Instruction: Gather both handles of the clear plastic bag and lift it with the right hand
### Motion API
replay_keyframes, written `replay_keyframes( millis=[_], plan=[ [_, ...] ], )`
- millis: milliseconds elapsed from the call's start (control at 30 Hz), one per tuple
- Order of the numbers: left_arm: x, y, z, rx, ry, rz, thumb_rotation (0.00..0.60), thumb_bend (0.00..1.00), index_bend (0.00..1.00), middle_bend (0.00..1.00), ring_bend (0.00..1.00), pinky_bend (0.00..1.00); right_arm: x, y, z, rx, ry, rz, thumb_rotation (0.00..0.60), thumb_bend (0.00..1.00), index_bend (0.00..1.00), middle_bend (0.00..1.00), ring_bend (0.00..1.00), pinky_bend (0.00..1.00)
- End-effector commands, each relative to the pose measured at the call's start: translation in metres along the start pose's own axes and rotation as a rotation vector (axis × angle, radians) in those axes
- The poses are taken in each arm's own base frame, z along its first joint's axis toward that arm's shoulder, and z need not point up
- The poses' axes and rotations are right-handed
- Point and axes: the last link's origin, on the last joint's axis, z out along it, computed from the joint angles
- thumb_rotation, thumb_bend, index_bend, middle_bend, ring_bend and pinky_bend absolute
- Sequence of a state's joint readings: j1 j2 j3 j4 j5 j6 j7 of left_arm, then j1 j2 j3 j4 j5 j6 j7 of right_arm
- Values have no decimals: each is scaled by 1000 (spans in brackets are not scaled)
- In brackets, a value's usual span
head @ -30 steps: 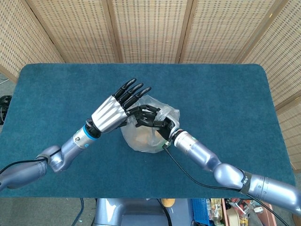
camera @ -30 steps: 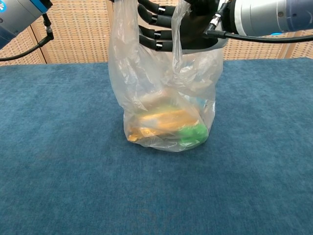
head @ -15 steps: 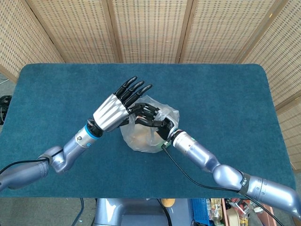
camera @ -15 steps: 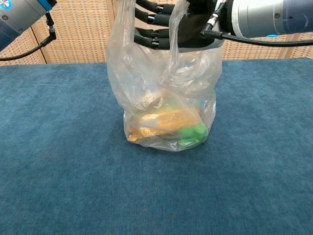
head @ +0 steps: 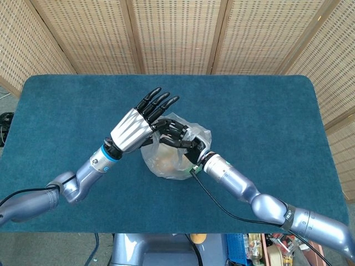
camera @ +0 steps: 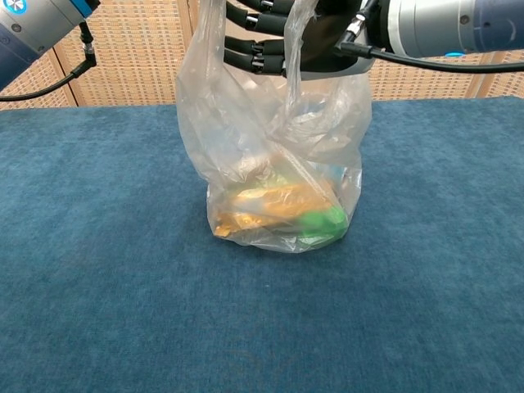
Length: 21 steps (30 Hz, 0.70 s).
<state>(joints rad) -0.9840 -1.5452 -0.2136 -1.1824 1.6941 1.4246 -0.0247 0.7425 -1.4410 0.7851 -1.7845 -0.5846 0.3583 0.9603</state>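
The clear plastic bag (camera: 278, 155) stands on the blue table (camera: 98, 286), with orange and green items showing through its bottom. Both handle strips (camera: 296, 33) are pulled up past the top of the chest view. My right hand (head: 178, 136) is at the bag's mouth, its black fingers (camera: 255, 51) hooked through the handles. My left hand (head: 133, 128) lies just over it, fingers straight and pointing away from me. Its thumb is hidden under the palm, so I cannot tell whether it pinches a handle. In the head view the bag (head: 163, 163) bulges below both hands.
The blue cloth-covered table (head: 266, 111) stretches wide on all sides of the bag. Woven screens (head: 177, 33) close off the back. A black cable (head: 213, 202) hangs from my right forearm over the table.
Both hands have stayed at about the same height. The left hand hardly shifted, and the bag's left side looks nearly the same. The bag's bottom has stayed on the table.
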Motion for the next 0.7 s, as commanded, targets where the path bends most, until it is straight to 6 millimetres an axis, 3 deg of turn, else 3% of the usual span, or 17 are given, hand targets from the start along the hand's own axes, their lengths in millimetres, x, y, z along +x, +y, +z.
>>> replay_keyframes(
  millis=[33, 700],
  plan=[
    [0, -1, 1, 5, 2, -3, 600, 587, 575, 0, 0, 0, -1, -1, 0, 5, -3, 4, 600, 1, 293, 392, 198, 273],
    [-2, -4, 16, 34, -3, 5, 600, 586, 571, 0, 0, 0, -5, 6, 2, -29, -35, -36, 600, 1, 333, 392, 209, 273]
  ],
)
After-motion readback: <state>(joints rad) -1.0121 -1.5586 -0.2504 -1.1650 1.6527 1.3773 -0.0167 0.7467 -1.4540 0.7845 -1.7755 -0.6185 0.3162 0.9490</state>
